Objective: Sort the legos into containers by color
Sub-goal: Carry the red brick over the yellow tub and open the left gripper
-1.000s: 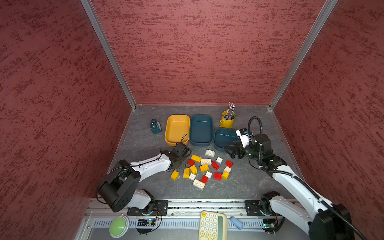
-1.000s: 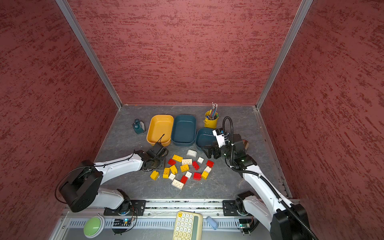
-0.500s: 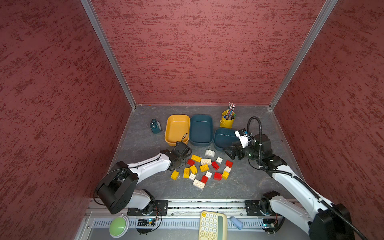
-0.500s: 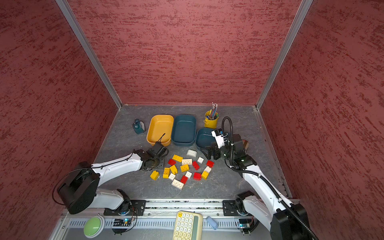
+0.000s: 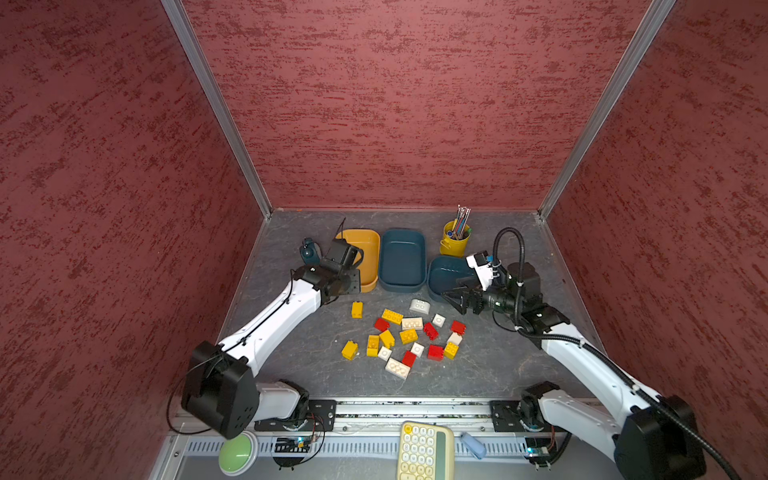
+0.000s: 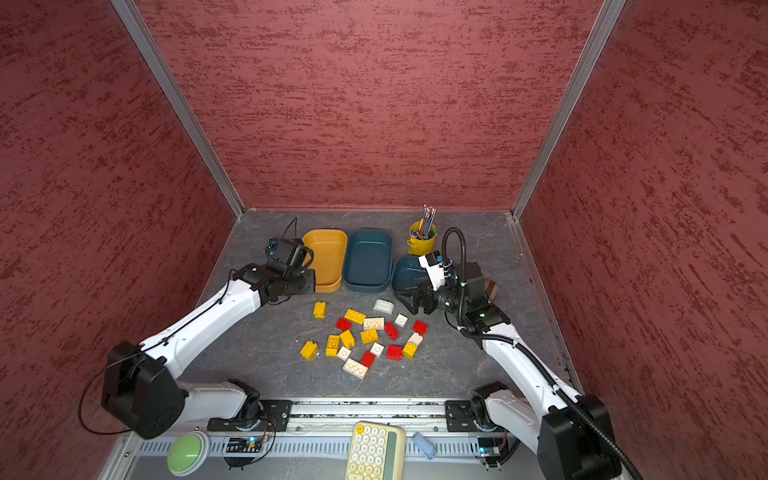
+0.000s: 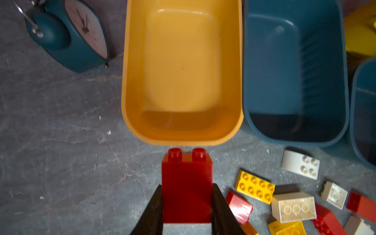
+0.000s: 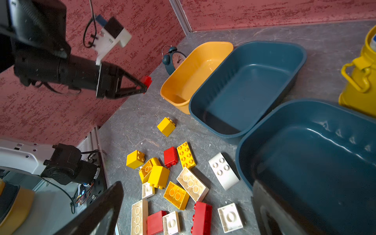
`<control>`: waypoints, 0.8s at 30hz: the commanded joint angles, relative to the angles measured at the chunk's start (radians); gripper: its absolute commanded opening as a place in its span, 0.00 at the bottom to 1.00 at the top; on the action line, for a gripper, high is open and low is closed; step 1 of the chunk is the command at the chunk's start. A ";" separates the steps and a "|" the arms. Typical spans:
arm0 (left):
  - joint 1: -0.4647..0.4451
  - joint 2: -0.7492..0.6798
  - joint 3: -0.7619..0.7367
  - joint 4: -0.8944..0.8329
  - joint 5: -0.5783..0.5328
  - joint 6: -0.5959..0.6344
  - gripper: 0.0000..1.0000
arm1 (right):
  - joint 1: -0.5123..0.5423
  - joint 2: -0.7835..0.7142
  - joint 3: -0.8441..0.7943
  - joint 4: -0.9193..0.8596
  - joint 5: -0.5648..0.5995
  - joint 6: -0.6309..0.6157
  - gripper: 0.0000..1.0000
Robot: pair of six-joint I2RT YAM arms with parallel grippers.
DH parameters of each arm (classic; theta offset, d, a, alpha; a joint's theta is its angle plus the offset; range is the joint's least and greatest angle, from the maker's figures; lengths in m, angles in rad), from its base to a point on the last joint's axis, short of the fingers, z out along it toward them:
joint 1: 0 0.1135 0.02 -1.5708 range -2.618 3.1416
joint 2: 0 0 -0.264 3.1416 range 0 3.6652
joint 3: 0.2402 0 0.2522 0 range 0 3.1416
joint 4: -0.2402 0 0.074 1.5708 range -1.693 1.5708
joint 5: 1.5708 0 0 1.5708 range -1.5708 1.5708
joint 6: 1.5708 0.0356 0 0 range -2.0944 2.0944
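Left wrist view showed the left claw [image 7: 187, 189] closed on a red brick [image 7: 187, 173], held above the counter [image 7: 71, 162] just before the near rim of the orange-yellow tub [image 7: 183, 140]. Other legos [image 7: 284, 203] lay loose beside it, before the middle teal tub [image 7: 274, 81]. In a top view, the right claw [image 5: 454, 302] stood wide open and held nothing, beside the right teal tub [image 5: 444, 274].

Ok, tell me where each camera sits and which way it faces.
Top views: high at the front, looking down on the legos and both arms.
Left wrist: on the left arm, facing the orange tub past jaws shut on a red brick.
Right wrist: on the right arm, facing the legos; its open jaws and the left arm show.
Shared: all views show the orange tub.
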 commanded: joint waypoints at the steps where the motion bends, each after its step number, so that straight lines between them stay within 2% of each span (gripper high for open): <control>1: 0.056 0.132 0.087 0.095 0.040 0.106 0.32 | 0.006 0.011 0.036 0.059 -0.022 0.011 0.99; 8: 0.134 0.435 0.303 0.182 0.038 0.178 0.33 | 0.009 0.033 0.035 0.073 0.006 0.006 0.99; 15: 0.180 0.646 0.456 0.199 0.003 0.203 0.36 | 0.012 0.043 0.018 0.073 0.034 0.002 0.99; 16: 0.187 0.667 0.471 0.198 -0.002 0.207 0.39 | 0.012 0.041 0.015 0.071 0.039 0.001 0.99; 20: 0.192 0.704 0.513 0.160 -0.003 0.207 0.58 | 0.013 0.039 0.004 0.060 0.049 -0.007 0.99; 24: 0.175 0.649 0.484 0.133 -0.004 0.205 0.70 | 0.013 0.037 -0.003 0.059 0.047 -0.007 0.99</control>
